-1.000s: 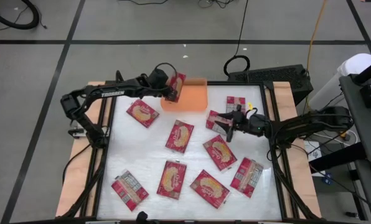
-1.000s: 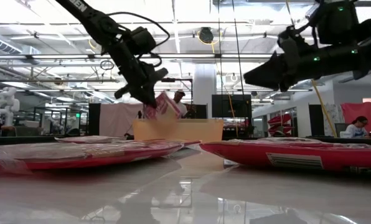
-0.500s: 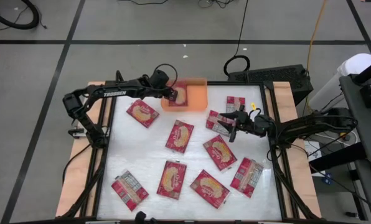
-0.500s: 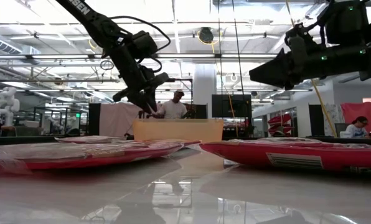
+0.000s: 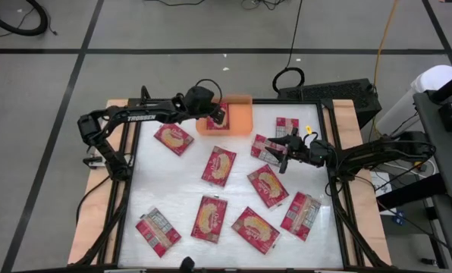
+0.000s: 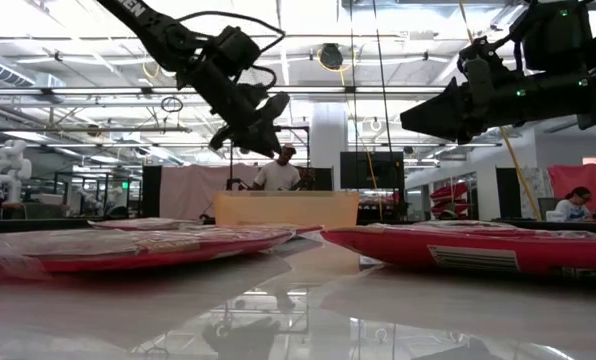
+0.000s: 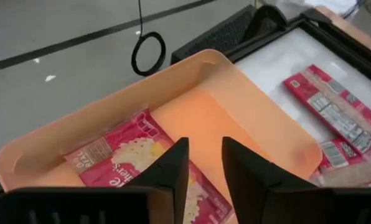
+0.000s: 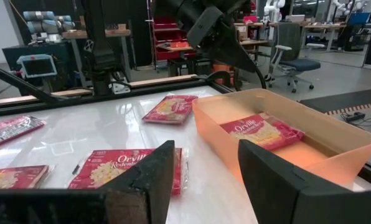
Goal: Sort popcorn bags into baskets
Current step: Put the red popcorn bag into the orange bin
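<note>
The orange basket (image 5: 240, 118) stands at the table's far edge, left of the middle. One red popcorn bag (image 7: 126, 157) lies flat on its floor, picture side up, also seen in the right wrist view (image 8: 260, 130). My left gripper (image 7: 204, 163) hangs open above the basket's left half (image 5: 219, 116), a narrow gap between its fingers and nothing in it. My right gripper (image 8: 201, 158) hovers open over the table's far right part (image 5: 280, 156), beside another bag (image 5: 264, 145) that lies flat. Several more bags lie flat on the white table (image 5: 173, 182).
Loose bags lie spread over the table, among them one near the basket (image 5: 174, 137), one in the middle (image 5: 219, 165) and one at the near left (image 5: 157, 230). A dark frame rims the table. A person stands in the room beyond the basket (image 6: 278, 172).
My left gripper has opened and let go of the bag it held upright over the basket. The bag has fallen flat onto the basket's floor. The gripper has then risen and tipped its fingers up, staying above the basket.
</note>
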Available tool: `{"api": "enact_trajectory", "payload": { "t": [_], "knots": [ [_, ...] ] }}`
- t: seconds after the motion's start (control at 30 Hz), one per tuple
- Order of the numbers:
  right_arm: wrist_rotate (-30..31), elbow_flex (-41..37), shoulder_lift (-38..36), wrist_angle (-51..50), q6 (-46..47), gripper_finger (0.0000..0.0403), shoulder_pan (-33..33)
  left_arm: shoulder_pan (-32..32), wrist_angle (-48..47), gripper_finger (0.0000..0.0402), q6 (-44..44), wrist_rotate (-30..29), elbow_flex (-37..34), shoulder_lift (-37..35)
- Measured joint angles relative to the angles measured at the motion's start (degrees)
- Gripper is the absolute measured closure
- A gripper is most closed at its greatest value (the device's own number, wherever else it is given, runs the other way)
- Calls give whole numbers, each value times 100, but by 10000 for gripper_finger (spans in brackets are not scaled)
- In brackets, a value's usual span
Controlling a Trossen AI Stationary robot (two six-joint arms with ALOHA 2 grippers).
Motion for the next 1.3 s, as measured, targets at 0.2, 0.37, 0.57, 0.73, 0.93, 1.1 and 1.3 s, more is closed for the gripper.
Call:
{"api": "enact_trajectory", "payload": {
  "t": [0.2,0.37,0.57,0.73,0.93,1.1,1.3],
  "knots": [
    [19,0,0,-2,91,234,0,-46,-787,346,179,39,596,198],
    [36,2,0,-2,161,234,-3,-98,-1346,374,623,439,1459,878],
    [181,2,2,-158,356,234,-9,-172,-1957,397,1069,476,2429,1974],
    [181,2,2,-266,450,234,-9,-141,-2158,391,1156,352,2570,2489],
    [284,2,2,-426,452,234,-9,-67,-2481,397,1126,205,2570,2683],
    [309,2,2,-482,453,234,-9,-51,-2776,392,1052,168,2574,2648],
    [308,2,2,-506,457,234,-9,186,-3154,397,1130,291,2570,2669]
  ]
}}
